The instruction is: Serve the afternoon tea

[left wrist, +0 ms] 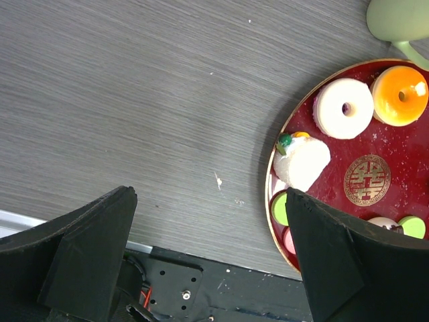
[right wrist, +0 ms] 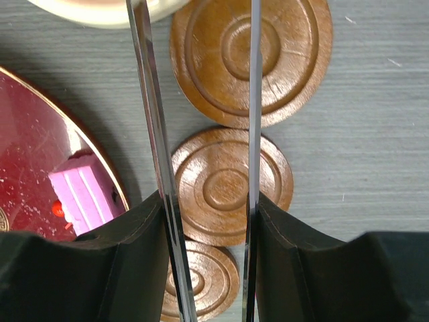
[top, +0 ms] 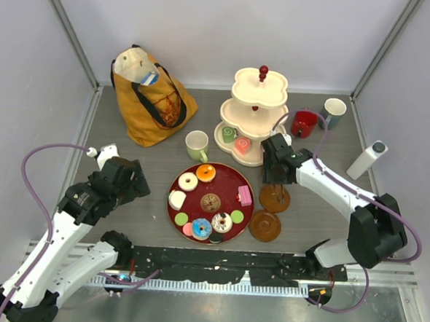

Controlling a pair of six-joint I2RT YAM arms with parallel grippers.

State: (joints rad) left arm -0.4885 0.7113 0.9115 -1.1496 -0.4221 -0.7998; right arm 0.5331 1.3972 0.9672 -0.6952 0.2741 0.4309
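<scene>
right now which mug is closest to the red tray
The pale green mug, just beyond the tray; the red mug and grey-blue mug stand beside the tiered stand.

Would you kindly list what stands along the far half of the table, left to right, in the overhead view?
Mustard-yellow tote bag, pale green mug, cream tiered stand, red mug, grey-blue mug, white upright container.
</scene>
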